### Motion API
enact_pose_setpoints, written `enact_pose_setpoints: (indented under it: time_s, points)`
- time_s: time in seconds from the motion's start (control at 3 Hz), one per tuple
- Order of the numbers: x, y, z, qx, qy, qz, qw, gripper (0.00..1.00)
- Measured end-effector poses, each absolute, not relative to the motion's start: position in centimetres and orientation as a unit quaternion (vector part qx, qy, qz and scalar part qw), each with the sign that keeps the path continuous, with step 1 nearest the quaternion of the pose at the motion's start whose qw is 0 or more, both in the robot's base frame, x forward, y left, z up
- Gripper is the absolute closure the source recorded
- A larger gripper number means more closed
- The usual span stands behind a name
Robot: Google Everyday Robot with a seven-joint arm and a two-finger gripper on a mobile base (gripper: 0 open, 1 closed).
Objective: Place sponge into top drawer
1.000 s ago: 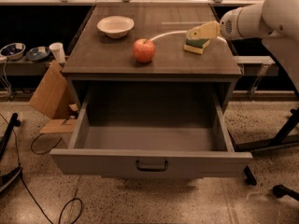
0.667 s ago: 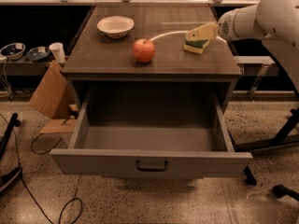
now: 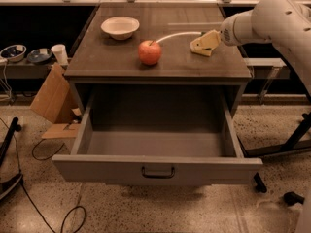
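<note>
Matt top drawer, dark metal handle; glossy apple; smooth pale gripper over cabinet top right.

Red apple, white bowl, perhaps a paper cup left, cardboard

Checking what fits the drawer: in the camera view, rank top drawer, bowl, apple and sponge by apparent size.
1. top drawer
2. bowl, though farther back
3. apple
4. sponge, partly hidden by the gripper at the cabinet top's right side, so only roughly judged
</note>
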State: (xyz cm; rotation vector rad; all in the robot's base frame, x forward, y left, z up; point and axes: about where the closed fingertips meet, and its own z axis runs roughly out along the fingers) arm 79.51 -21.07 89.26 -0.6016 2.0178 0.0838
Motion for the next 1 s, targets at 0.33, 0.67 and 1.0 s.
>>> enact_pose_setpoints:
  time_s: [0.33, 0.67, 1.0]
  points:
    - [79.9, -20.3, 88.5, -0.272, 0.833, 0.008, 0.482, 0.00]
    - [80.6, -19.7, 88.0, -0.284, 0.833, -0.005, 0.475, 0.00]
    - [82.0, -19.0, 87.7, -0.295, 0.832, -0.012, 0.470, 0.00]
